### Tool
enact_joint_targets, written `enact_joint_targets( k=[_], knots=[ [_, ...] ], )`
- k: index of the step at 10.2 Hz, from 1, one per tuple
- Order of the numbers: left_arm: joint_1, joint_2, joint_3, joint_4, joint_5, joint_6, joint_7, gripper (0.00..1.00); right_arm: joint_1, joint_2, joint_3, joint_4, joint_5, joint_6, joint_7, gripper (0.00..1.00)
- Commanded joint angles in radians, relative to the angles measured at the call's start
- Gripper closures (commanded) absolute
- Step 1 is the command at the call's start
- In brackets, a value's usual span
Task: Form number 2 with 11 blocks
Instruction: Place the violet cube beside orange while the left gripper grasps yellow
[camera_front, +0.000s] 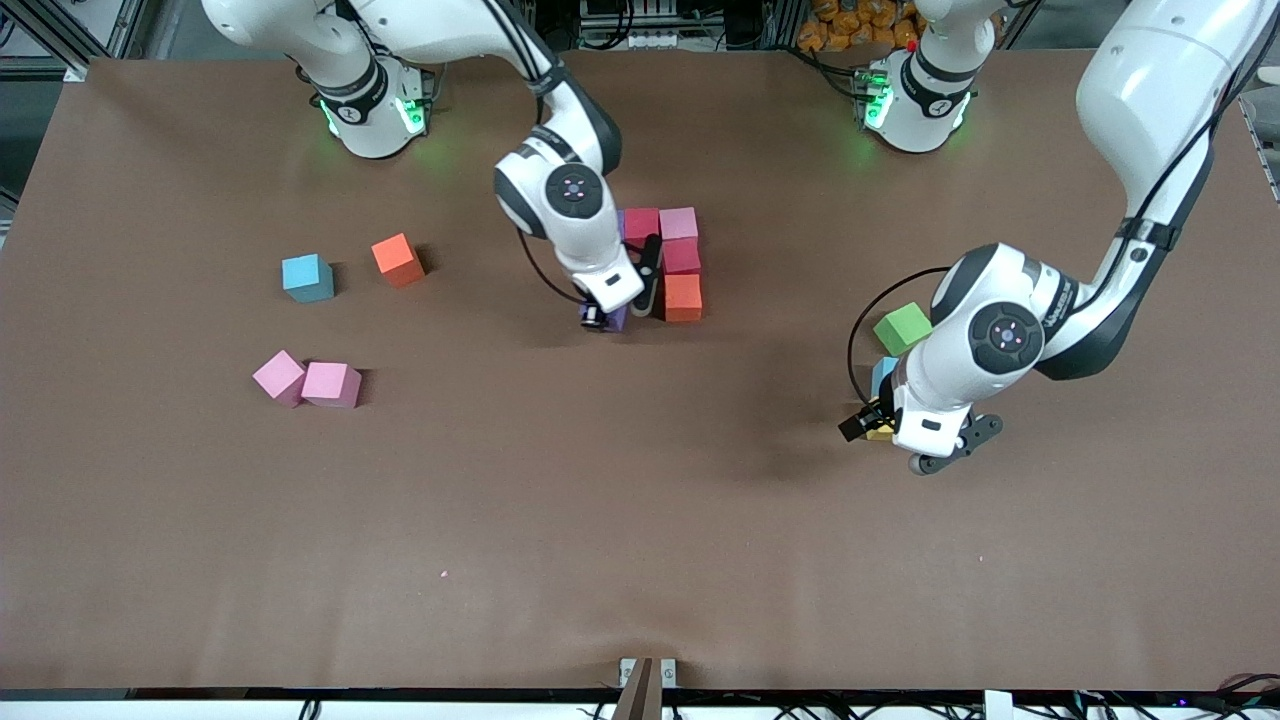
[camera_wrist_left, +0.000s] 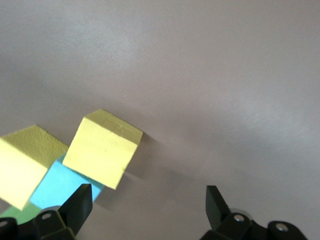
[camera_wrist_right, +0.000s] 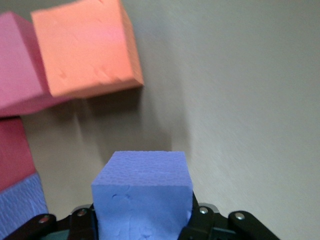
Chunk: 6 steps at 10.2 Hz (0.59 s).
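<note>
The right gripper is clamping a purple cube between its fingers and is hanging low beside the unfinished number 2, right at the orange cube that ends the part already laid. In the right wrist view the orange cube is showing just ahead of the held purple cube, with a strip of bare tabletop between them; pink and red cubes and another purple one are lining the edge of that view alongside. The move to come is turning on that gap: the purple cube seems to belong in the row beside the orange cube, flush with it, so the fingers would need to bring it squarely against that neighbour before letting go. The left gripper is waiting over the tabletop toward the left arm's end, its fingers spread wide and holding nothing; two yellow cubes and a light blue cube are lying just off one fingertip, not between them, and the green cube is sitting close by. A second light blue cube, another orange cube and two pink cubes are lying loose toward the right arm's end, well apart from the digit.
</note>
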Motion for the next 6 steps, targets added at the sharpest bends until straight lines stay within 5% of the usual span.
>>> enact_joint_targets(
  k=[1, 6],
  knots=[
    [-0.009, 0.007, 0.018, -0.017, -0.002, -0.011, 0.110, 0.00, 0.034, 0.058, -0.007, 0.081, 0.022, -0.041, 0.043, 0.41],
    [-0.009, 0.011, 0.100, -0.032, 0.024, -0.014, 0.308, 0.00, 0.050, 0.120, -0.007, 0.162, 0.023, -0.084, 0.046, 0.40]
  ],
)
